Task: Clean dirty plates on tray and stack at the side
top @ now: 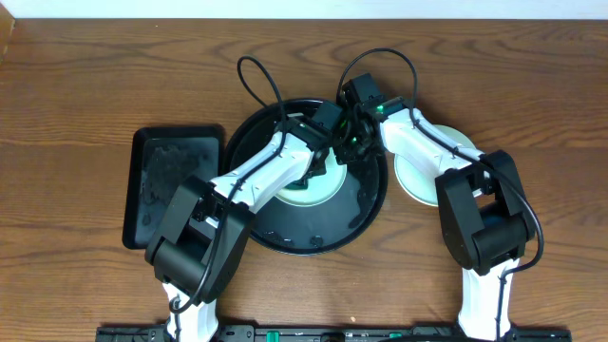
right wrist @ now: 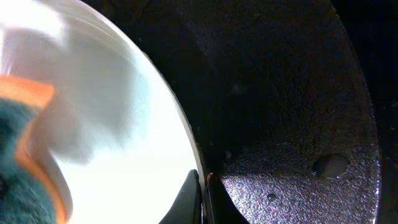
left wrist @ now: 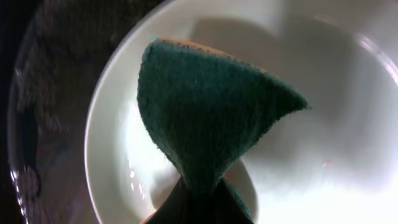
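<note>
The aqua-mint plate [top: 306,193] sits inside the big round black tray [top: 366,214], about at the tray's centre, hollow side up. Being round, it has no long axis to speak of. The green sponge [left wrist: 205,112] is bunched up over its face, orange backing showing at the edge in the right wrist view. The left end effector [left wrist: 193,202] is clamped on the sponge, pinching it into a waist at the bottom of the left wrist view. On the other side, the right end effector [right wrist: 200,196] is closed on the plate's rim, a dark finger on each side of the edge. Both arms cross over the tray from the near side and hide much of the plate from overhead, with black cables [top: 256,81] looping above it.

Outward now: the tray's floor is wet, with a droplet [right wrist: 329,165] glinting on its speckled surface. Just right of the tray, on the counter [top: 95,76], lies a pale plate [top: 416,182], partly under the right arm (whether it is one plate or a stack, I cannot tell). To the left is a smaller rectangular tray [top: 176,180], its long side running away from the robot. The counter is dark brown wood grain, with a pale wall [top: 380,8] along its far edge.
</note>
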Robot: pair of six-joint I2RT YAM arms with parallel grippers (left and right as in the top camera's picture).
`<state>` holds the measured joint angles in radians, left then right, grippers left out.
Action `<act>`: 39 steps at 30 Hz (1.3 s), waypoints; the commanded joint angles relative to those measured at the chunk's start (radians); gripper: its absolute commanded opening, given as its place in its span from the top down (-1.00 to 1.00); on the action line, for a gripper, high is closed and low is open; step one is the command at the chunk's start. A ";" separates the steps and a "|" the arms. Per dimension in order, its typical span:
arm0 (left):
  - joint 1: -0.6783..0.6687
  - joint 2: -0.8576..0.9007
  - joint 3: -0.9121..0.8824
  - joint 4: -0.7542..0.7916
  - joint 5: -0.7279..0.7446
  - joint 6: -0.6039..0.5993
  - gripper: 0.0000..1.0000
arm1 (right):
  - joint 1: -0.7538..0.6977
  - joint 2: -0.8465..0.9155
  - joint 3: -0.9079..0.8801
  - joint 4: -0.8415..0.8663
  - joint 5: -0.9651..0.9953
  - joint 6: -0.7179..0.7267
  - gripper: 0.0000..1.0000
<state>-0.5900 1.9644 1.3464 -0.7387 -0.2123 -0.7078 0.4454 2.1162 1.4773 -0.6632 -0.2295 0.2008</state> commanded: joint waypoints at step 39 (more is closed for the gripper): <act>0.394 -0.337 0.132 -0.206 0.228 0.312 0.85 | -0.018 0.016 -0.001 -0.027 0.022 0.008 0.98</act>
<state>-0.2291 1.7470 1.4372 -0.9222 -0.0486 -0.4744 0.4458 2.1162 1.4773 -0.6769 -0.2447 0.2016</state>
